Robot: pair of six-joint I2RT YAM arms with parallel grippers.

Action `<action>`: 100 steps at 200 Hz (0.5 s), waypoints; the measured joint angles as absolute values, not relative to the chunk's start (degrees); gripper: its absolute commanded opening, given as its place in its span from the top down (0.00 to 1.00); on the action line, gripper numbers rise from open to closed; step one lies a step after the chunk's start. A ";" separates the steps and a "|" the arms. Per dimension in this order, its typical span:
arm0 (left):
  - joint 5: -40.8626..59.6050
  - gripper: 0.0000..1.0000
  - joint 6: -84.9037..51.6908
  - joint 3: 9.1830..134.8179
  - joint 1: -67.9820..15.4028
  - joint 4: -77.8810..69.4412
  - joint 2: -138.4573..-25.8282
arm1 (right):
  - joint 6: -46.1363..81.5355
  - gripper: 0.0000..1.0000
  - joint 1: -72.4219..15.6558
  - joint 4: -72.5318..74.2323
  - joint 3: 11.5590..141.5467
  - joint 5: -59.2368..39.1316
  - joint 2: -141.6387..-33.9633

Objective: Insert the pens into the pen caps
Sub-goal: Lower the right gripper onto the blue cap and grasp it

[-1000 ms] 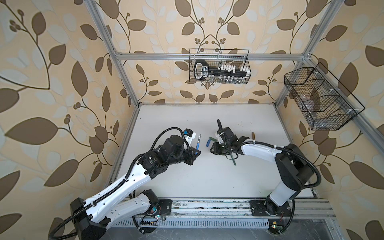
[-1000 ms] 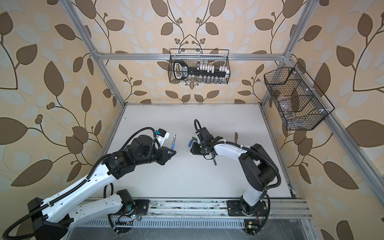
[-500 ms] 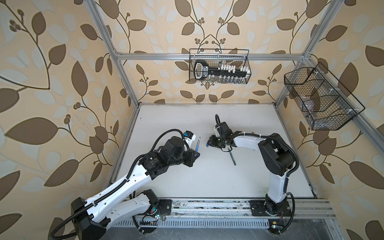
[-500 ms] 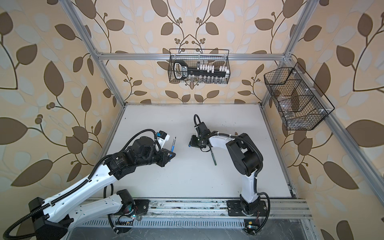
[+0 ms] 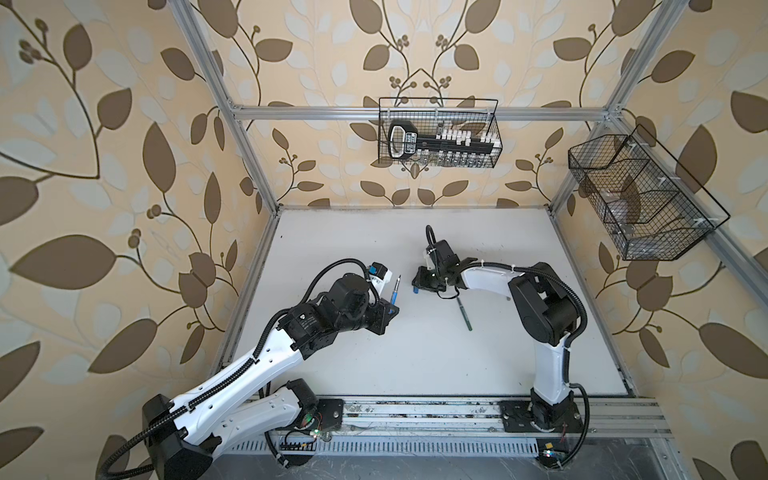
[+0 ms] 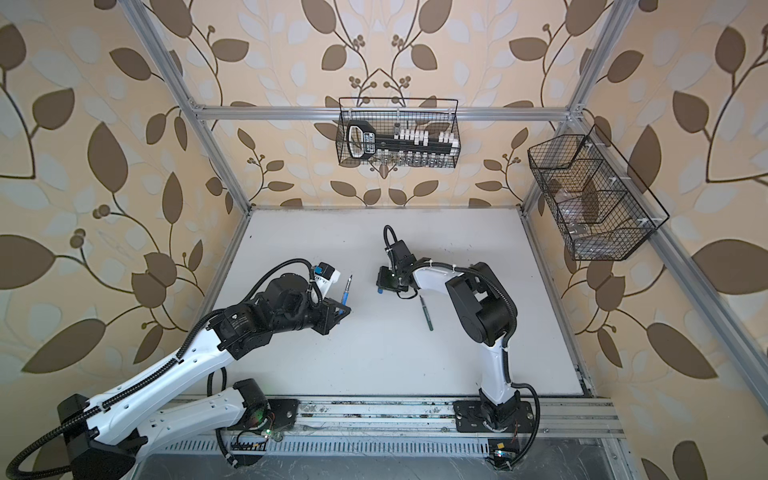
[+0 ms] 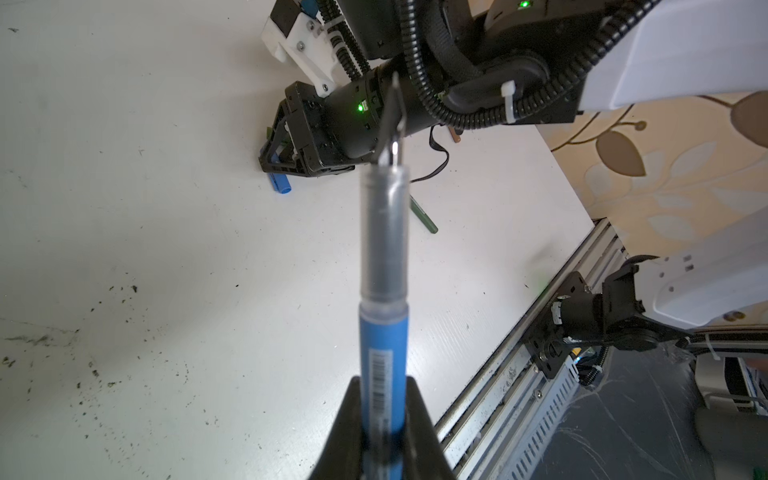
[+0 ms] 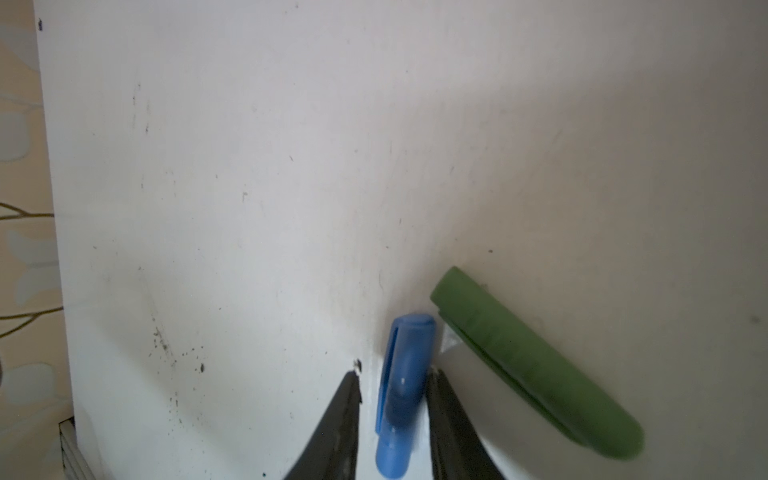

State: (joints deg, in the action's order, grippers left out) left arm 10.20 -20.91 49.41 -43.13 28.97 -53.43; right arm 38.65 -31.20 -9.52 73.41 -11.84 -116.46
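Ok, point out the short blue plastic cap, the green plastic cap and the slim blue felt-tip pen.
short blue plastic cap (image 8: 402, 386): right wrist view, mid-body.
green plastic cap (image 8: 536, 365): right wrist view, mid-body.
slim blue felt-tip pen (image 7: 383, 266): left wrist view, clear grip section.

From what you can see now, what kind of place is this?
Probably a robot test cell: an aluminium frame holds leaf-patterned wallpaper panels around a white table, and the left arm and right arm stand on a rail at its front.

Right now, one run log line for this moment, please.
left gripper: shut on blue pen | right gripper: open, astride blue cap | green pen: on table
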 measured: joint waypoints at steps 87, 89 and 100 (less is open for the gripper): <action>10.17 0.86 -20.49 49.41 -43.13 28.97 -53.43 | 34.70 0.86 -32.99 -15.59 76.64 -8.54 -117.51; 10.17 0.86 -20.49 49.41 -43.13 28.97 -53.43 | 34.68 0.86 -32.99 -15.62 76.62 -8.56 -117.51; 10.17 0.86 -20.47 49.41 -43.13 28.97 -53.45 | 34.41 0.88 -32.99 -15.75 76.73 -8.54 -117.51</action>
State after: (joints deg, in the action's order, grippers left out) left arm 10.17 -20.47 49.41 -43.13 28.97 -53.45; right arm 34.41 -32.99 -15.75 76.73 -8.54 -117.51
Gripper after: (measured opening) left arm 0.147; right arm 0.145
